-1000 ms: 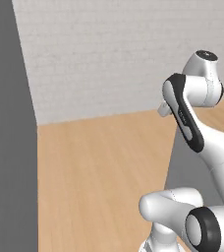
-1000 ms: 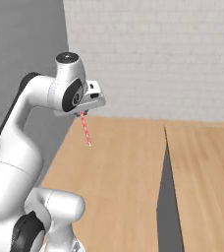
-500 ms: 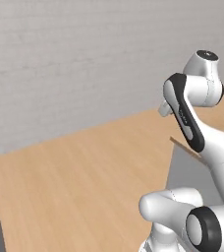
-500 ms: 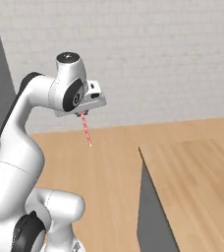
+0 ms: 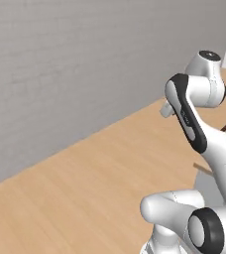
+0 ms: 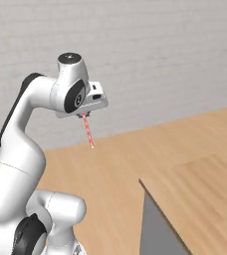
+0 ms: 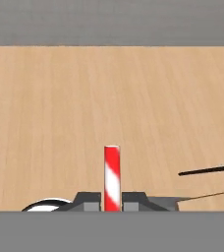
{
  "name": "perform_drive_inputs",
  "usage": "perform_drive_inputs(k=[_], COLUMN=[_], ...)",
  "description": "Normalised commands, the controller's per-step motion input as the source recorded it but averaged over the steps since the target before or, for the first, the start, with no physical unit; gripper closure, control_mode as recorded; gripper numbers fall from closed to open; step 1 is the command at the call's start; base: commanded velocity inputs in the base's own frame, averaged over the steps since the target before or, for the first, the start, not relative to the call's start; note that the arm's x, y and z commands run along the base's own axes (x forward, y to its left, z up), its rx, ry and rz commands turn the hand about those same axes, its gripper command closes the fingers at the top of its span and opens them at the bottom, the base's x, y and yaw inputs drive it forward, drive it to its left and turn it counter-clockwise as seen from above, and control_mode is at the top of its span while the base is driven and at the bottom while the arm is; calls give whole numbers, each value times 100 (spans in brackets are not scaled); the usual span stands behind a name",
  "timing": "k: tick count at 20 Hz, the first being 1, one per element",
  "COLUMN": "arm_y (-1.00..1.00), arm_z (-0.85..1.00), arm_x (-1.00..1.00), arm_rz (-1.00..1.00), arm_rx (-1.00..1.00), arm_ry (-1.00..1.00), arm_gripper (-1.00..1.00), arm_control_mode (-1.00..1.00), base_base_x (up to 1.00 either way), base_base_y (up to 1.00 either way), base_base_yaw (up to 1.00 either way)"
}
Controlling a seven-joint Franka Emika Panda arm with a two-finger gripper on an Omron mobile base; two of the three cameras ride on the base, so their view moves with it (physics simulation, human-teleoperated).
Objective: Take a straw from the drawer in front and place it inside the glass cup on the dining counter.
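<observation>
While raised above the wood floor (image 6: 110,164), pincer (image 6: 84,116) is clamped on the straw (image 6: 88,130), which hangs down from it, well off the dining counter's (image 6: 200,189) near corner.

I see a pale grey brick wall (image 6: 150,60) behind a light wood plank floor (image 5: 80,193) stretching toward me.

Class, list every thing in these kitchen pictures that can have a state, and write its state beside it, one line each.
Two-finger hand of the white arm: shut on the straw, raised in the air over the wood floor.
Thin red-and-white striped straw: held at its top end, hanging down and slightly tilted, touching nothing else.
Light wood-topped counter with grey side: standing apart from the straw.
</observation>
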Motion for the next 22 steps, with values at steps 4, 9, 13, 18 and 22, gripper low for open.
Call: perform_drive_inputs(k=[4,9,13,18,22], arm_y=[0,0,0,0,0], arm_z=[0,0,0,0,0], arm_x=[0,0,0,0,0], arm_rz=[0,0,0,0,0], arm_rx=[0,0,0,0,0], arm_ry=[0,0,0,0,0], arm_gripper=[100,100,100,100,100], arm_control_mode=[100,100,100,100,100], base_base_x=[90,97,92,92,95], base_base_y=[70,51,47,53,52], base_base_yaw=[-46,-51,-53,-53,-52])
